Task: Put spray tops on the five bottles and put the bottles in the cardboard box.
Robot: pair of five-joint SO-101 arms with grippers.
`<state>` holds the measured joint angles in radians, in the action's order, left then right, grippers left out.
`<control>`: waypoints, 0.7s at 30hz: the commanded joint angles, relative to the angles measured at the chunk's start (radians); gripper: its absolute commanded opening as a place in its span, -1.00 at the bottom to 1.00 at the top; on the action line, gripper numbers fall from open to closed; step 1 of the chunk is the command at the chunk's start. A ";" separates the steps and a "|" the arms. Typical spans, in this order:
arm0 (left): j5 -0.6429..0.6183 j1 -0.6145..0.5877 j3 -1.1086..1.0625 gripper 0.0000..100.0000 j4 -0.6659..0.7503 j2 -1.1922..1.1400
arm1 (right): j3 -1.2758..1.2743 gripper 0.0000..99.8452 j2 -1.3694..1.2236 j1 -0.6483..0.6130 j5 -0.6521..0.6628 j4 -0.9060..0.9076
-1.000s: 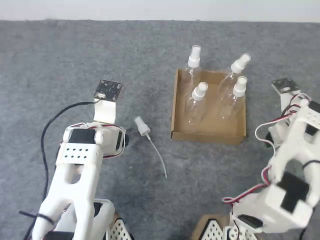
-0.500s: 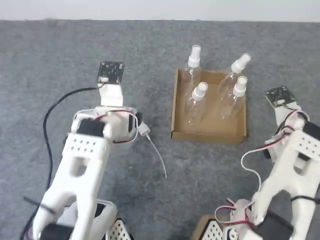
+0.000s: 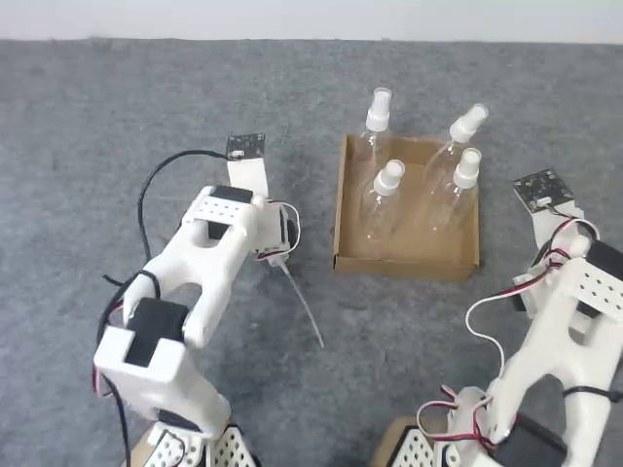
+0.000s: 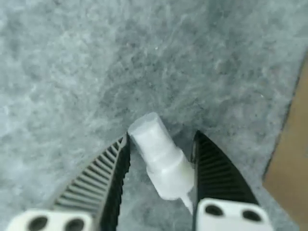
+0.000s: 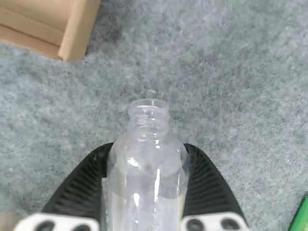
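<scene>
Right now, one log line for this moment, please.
left gripper: open, fingers flanking loose white plastic spray top | right gripper: shut on uncapped clear plastic bottle | brown cardboard box: four capped bottles inside

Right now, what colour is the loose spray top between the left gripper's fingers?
The plastic spray top is white, clearest in the left wrist view.
</scene>
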<state>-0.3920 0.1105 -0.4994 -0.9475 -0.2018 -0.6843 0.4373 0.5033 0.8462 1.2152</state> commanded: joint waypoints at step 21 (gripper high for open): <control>0.213 -0.032 0.021 -0.97 -0.161 0.411 | 0.034 -0.99 0.163 0.001 -0.003 0.018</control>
<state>-0.1910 0.0967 -0.4795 -1.0717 -0.0176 -0.6843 0.4987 0.5033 0.8462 1.2213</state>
